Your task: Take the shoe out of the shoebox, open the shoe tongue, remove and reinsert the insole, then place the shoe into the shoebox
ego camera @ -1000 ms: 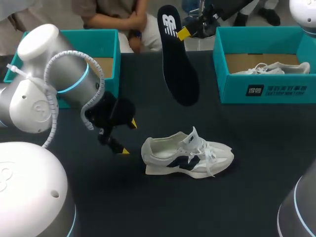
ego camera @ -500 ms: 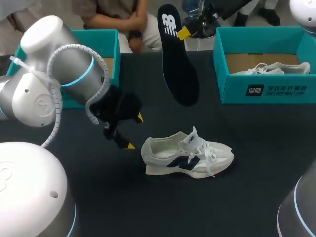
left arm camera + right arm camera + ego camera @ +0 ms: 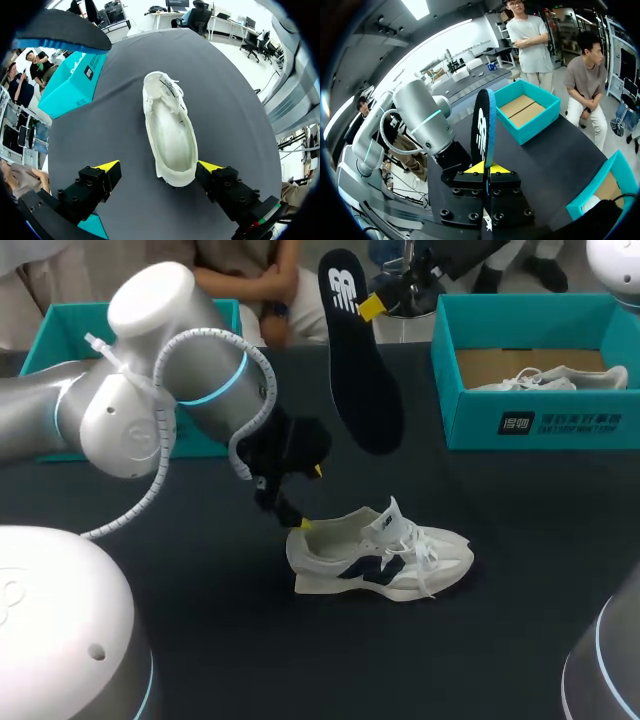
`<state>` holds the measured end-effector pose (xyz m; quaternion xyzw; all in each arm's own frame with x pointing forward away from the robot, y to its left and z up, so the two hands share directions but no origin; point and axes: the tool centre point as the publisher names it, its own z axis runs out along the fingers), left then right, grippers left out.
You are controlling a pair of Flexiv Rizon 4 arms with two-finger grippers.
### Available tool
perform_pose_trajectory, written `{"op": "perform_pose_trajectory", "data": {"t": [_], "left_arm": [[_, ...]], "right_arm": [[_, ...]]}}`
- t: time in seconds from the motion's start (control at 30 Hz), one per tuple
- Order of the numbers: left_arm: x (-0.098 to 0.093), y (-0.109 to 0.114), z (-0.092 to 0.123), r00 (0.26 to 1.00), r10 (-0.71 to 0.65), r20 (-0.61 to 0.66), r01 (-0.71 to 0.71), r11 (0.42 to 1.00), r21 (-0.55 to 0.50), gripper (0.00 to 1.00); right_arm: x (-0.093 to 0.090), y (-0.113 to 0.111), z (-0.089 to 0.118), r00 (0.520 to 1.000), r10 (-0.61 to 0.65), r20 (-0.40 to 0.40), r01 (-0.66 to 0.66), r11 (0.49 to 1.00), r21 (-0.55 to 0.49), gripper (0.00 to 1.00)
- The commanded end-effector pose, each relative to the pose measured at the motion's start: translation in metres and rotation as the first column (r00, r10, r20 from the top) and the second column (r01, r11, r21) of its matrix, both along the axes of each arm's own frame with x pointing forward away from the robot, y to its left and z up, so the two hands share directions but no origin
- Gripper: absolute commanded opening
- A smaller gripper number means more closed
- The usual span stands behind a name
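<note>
The shoe stands upright on its sole near the middle of the table, out of its box, heel toward the left edge and its mouth open and bare inside. The insole hangs above the far middle of the table, pinched at one edge between the closed fingers of the right end effector, toe end down. This keeps it clear, probably for reinsertion. The left end effector is spread wide and grips nothing. Its fingers straddle the heel, apparently placed to steady the shoe. A teal shoebox at the far right corner holds a second shoe. Another box sits at the far left.
</note>
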<state>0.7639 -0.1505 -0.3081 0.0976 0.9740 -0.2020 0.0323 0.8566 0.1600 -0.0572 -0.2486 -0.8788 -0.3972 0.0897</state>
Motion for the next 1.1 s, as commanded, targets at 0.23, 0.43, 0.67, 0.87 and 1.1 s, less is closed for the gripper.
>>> {"op": "perform_pose_trajectory", "data": {"t": [0.23, 0.43, 0.67, 0.87, 1.1], "left_arm": [[0.013, -0.025, -0.035, 0.999, -0.005, -0.043, 0.007, 0.999, 0.041, 1.00], [0.010, -0.026, -0.040, 0.999, -0.008, -0.051, 0.011, 0.999, 0.047, 1.00], [0.008, -0.030, -0.043, 0.998, -0.012, -0.054, 0.015, 0.999, 0.048, 1.00], [0.007, -0.032, -0.045, 0.998, -0.008, -0.055, 0.010, 0.999, 0.049, 1.00], [0.006, -0.036, -0.049, 0.998, -0.002, -0.060, 0.005, 0.998, 0.055, 1.00]], "right_arm": [[0.001, 0.000, 0.002, 1.000, -0.001, -0.001, 0.001, 1.000, -0.001, 0.00], [0.006, -0.012, 0.020, 1.000, -0.026, 0.016, 0.026, 1.000, -0.005, 0.00], [0.013, -0.026, 0.036, 0.998, -0.055, 0.027, 0.055, 0.998, -0.015, 0.00], [0.018, -0.043, 0.048, 0.994, -0.090, 0.058, 0.091, 0.996, -0.003, 0.00], [0.025, -0.060, 0.063, 0.990, -0.118, 0.084, 0.119, 0.993, -0.008, 0.00]]}}
